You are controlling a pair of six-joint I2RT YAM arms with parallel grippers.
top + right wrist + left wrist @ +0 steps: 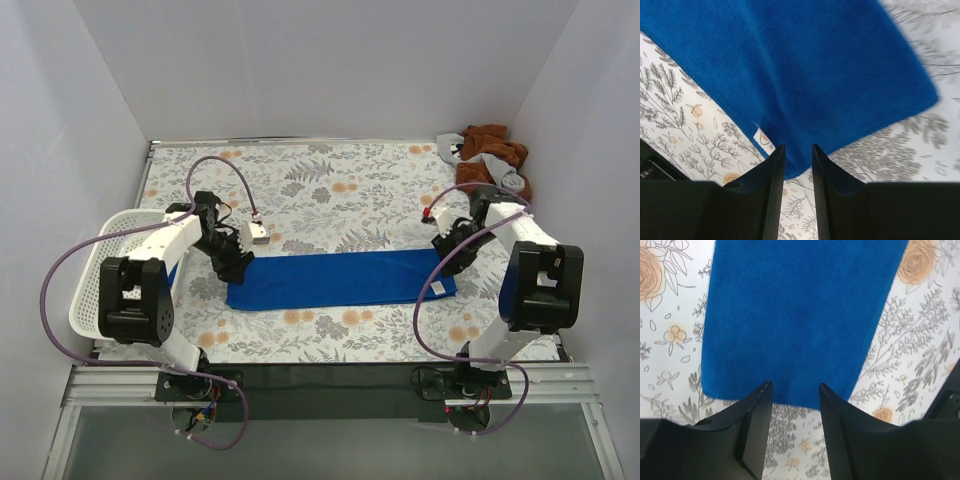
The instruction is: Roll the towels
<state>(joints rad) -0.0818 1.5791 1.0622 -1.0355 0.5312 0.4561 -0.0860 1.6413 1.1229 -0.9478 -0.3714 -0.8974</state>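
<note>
One royal-blue towel (340, 279) lies flat and spread lengthwise across the floral tabletop (330, 185). At its left end my left gripper (236, 268) hovers open. In the left wrist view the towel (800, 315) has its short edge just beyond the left gripper (795, 387), and nothing is between the fingers. My right gripper (447, 264) is at the towel's right end. In the right wrist view the right gripper (798, 147) stands open by a narrow gap, over a corner of the towel (800, 65) near a small white label (762, 137). It holds nothing.
A white perforated basket (100, 270) sits at the table's left edge beside the left arm. A heap of brown and grey cloths (490, 158) lies in the back right corner. White walls enclose the table on three sides.
</note>
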